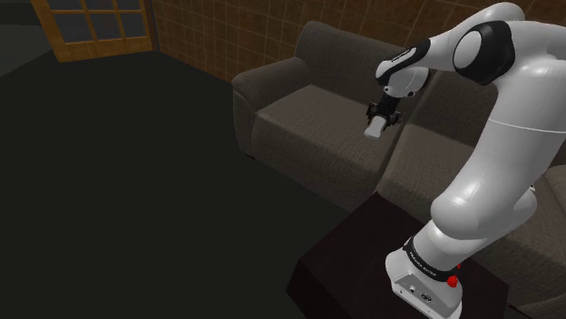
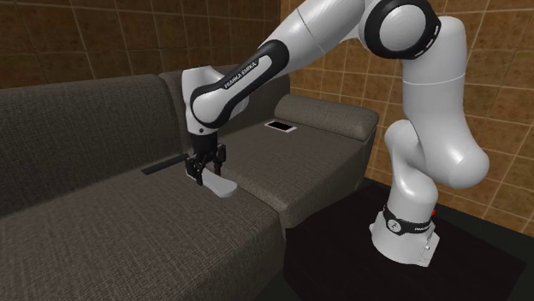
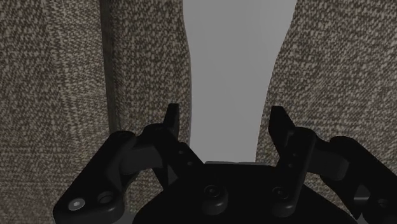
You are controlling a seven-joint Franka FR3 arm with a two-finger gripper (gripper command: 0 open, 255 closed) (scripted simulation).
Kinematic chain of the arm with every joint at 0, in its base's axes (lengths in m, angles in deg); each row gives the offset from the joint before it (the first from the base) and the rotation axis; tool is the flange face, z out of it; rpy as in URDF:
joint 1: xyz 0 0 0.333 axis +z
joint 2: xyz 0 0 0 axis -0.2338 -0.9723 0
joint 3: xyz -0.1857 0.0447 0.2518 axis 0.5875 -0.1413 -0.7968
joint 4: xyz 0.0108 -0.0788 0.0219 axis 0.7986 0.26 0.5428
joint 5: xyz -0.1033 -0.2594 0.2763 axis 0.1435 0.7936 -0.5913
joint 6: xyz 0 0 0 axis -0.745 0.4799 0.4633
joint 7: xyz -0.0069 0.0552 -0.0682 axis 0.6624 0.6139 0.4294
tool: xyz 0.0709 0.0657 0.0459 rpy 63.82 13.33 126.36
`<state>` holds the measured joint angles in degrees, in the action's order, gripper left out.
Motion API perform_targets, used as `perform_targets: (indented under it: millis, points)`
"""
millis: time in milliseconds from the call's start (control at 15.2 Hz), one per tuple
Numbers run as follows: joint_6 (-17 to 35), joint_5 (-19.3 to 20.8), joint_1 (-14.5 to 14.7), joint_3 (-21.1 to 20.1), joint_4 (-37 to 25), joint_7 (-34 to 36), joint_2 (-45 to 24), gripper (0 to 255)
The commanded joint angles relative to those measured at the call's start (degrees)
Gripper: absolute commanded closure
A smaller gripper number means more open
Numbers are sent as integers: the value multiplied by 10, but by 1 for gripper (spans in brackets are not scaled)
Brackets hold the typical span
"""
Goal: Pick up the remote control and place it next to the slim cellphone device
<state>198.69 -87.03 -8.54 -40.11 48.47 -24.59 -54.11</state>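
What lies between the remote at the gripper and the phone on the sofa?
In the second exterior view, only bare sofa fabric stretches between the remote, not clasped by the gripper, and the phone.

Support: a sofa (image 2: 103, 222) in coarse brown-grey woven fabric, with several seat cushions in a row, standing on a dark floor (image 1: 136, 181). A phone (image 2: 281, 126) lies flat on the end seat, just beside the padded arm. A thin dark strip (image 2: 163, 165) lies towards the rear of the neighbouring seat; what it is cannot be determined. A light grey remote (image 2: 219, 185) is tilted near the seam between two cushions; contact with the fabric is unconfirmed.
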Motion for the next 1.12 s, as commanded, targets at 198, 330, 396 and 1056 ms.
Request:
perform_targets:
  millis: [198, 330, 396, 1056]
  points:
    - [-33, 12, 4, 4, -15, 9, 20, 255]
    - [-46, 16, 5, 6, -22, 12, 27, 255]
    - [-45, 16, -3, 10, -18, -1, 29, 255]
    - [-51, 2, -87, 54, -19, -135, 26, 255]
